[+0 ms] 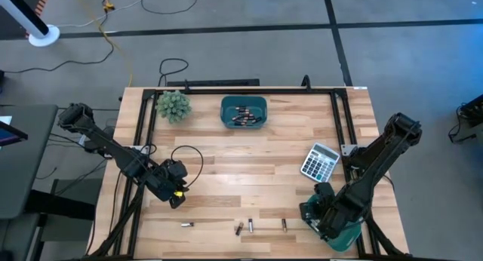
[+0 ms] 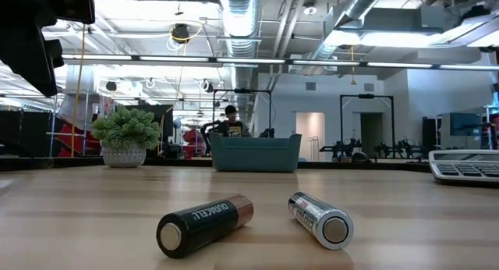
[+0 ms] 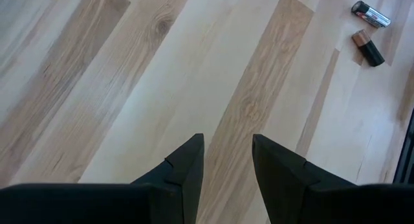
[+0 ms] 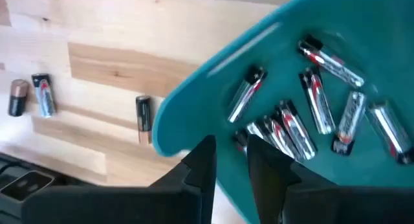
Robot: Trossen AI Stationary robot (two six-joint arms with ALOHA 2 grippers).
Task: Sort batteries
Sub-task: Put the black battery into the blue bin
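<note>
Batteries (image 4: 310, 114) just beyond right pincer (image 4: 231, 160)

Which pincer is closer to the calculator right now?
Right. The right pincer sits over the teal bin at the table's near right corner, just below the calculator. The left pincer hangs far across the table to its left.

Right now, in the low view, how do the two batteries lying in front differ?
The dark battery is black with a copper end; the silver battery is metallic with red print. The dark one looks thicker. They lie angled opposite ways. Both rest on their sides on the table.
</note>
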